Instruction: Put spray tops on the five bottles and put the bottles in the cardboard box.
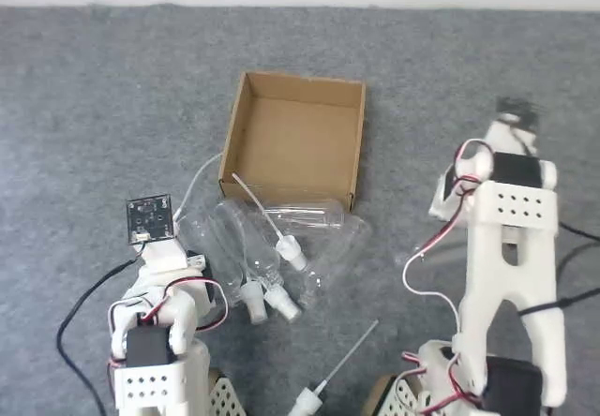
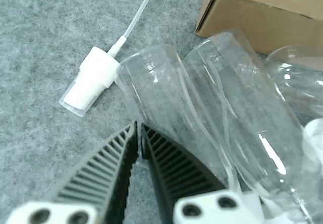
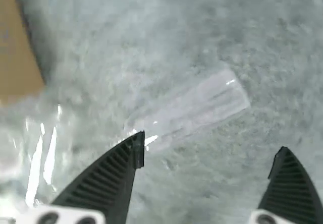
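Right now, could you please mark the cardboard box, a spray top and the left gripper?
cardboard box [image 1: 295, 140], high view, inner floor.
spray top [image 2: 91, 81], left wrist view, white head.
left gripper [image 2: 140, 128], left wrist view, between fingertips.

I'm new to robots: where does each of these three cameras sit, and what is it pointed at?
High view: fixed overhead, looking down on the cardboard box, the bottles, the left arm and the right arm.
Left wrist view: on the left arm's wrist, looking past its shut left gripper at bottles and a spray top.
Right wrist view: on the right arm's wrist, looking past its open right gripper at grey carpet.
Shared: the box shows in all three.
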You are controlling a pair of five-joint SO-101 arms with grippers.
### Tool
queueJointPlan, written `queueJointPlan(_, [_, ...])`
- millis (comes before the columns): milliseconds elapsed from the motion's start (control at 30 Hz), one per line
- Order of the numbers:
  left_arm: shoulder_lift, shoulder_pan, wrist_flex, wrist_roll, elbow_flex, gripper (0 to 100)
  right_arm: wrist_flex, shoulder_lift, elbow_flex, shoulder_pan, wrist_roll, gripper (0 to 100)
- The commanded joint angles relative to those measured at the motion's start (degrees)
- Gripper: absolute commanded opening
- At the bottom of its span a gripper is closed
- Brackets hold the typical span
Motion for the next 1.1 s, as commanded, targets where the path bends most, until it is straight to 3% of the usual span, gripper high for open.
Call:
queueJointPlan(0, [-1.1, -0.1, 0.3, 0.1, -0.7, 1, 2.4, -0.1, -3.9, -2.0, 8.9, 35.9])
queueJointPlan(300, [-1.1, -0.1, 0.3, 0.1, -0.7, 1, 7.2, 0.0, -3.8, -3.0, 32.4, 36.1])
queueJointPlan(767, [-1.1, -0.1, 0.3, 0.1, -0.7, 1, 9.7, 0.5, -2.3, -11.8, 49.8, 36.1])
queueJointPlan(1067, [-1.1, -0.1, 0.3, 0.1, -0.7, 1, 9.7, 0.6, -0.9, -11.9, 65.7, 36.0])
